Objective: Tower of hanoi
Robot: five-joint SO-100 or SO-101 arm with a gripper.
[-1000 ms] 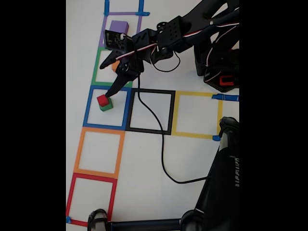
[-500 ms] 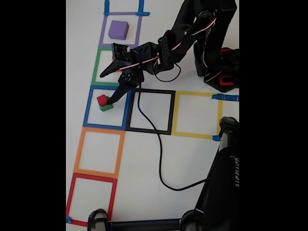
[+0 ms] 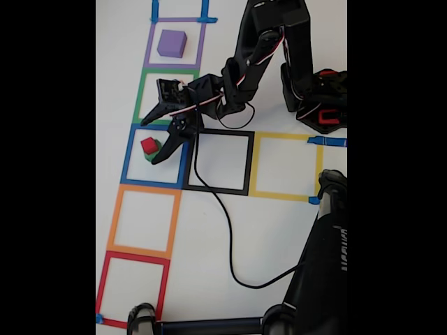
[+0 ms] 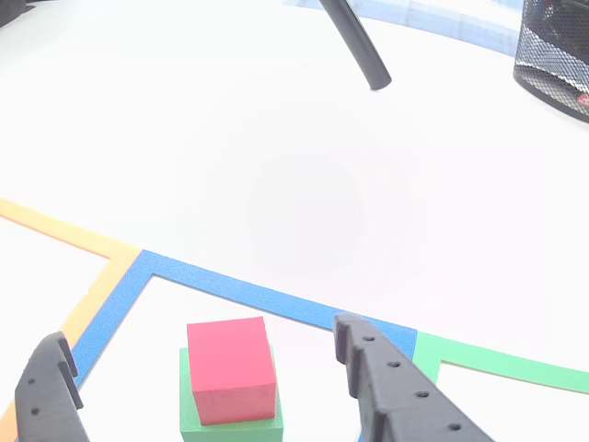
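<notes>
While its two black fingers stand wide apart, the gripper (image 4: 202,378) holds nothing and reaches down over the blue tape square (image 3: 155,155), as the fixed view shows (image 3: 155,143). Seen from the other view, one finger (image 4: 51,387) lies at the lower left and the other (image 4: 391,382) at the lower right, with the red cube (image 4: 230,368) between them and touching neither. That red cube (image 3: 148,145) sits on top of the green cube (image 4: 230,422), which rests on the white table (image 4: 294,166) inside the blue square (image 4: 276,299). Farther off in the fixed view, the purple cube (image 3: 171,43) stands alone in the purple tape square (image 3: 148,49), well apart from the stack. A green tape square (image 3: 140,94) lies between the purple and blue ones, partly covered by the arm (image 3: 230,77). A black cable (image 3: 216,209) trails across the black tape square (image 3: 218,162).
</notes>
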